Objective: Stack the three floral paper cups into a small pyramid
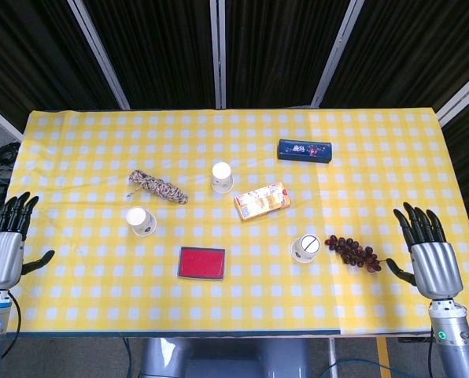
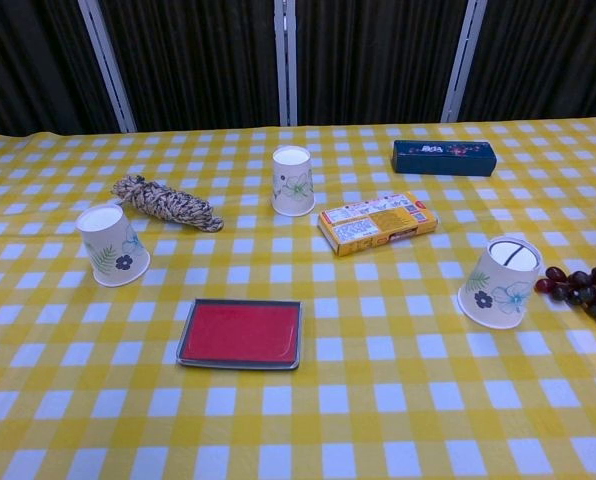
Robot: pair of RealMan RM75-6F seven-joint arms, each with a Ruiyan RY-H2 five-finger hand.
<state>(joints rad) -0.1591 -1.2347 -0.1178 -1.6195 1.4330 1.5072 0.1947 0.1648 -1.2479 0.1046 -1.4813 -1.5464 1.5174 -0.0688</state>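
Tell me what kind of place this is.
Probably a lab or test bench: a table in a yellow checked cloth, dark curtains behind, and props like floral cups and an orange box.

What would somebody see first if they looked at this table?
Probably the bright yellow checked tablecloth, then the three floral paper cups standing upside down and apart: left cup, middle cup, right cup. A red flat case lies at the front, and dark grapes sit beside the right cup.
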